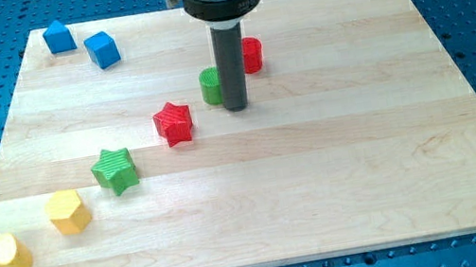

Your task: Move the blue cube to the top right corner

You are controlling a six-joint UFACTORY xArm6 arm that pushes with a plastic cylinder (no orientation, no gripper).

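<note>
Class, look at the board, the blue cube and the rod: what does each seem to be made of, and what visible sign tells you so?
Board: pale wood, matt, going by its grain lines and plank seams.
Blue cube: probably plastic; even, saturated colour with a slight sheen.
Rod: dark and smooth, plastic or coated metal; the look leaves it open. My tip rests beside the green block, far from the cube.
</note>
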